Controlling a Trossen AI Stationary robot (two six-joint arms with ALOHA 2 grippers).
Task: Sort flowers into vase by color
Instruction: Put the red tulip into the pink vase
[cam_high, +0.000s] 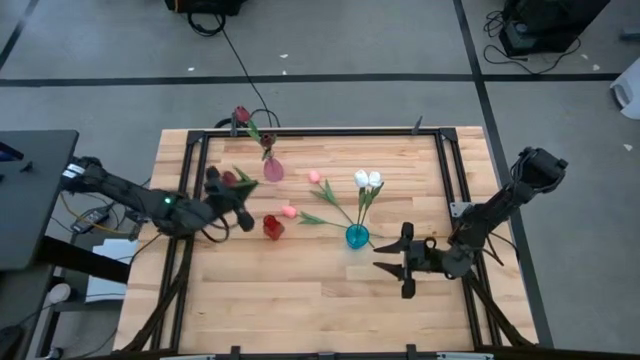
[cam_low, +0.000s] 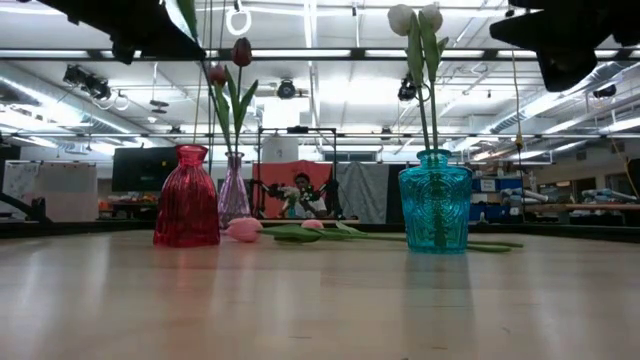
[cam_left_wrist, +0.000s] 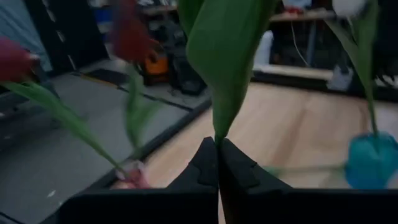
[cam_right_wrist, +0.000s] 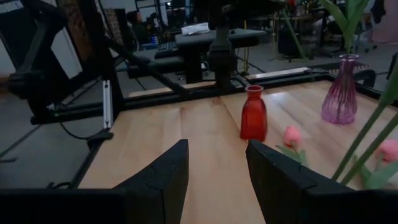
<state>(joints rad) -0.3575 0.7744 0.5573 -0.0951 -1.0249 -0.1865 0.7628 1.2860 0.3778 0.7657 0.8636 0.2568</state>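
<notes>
A maroon tulip (cam_high: 229, 179) is pinched by its stem in the closed left gripper (cam_high: 238, 203), raised near the red vase (cam_high: 273, 227), presumably for the purple vase. The right gripper (cam_high: 403, 262) waits spread and empty beside the blue vase (cam_high: 357, 236), where white tulips (cam_high: 367, 179) stand. Pink tulips (cam_high: 290, 211) lie on the table (cam_high: 300, 300).
</notes>
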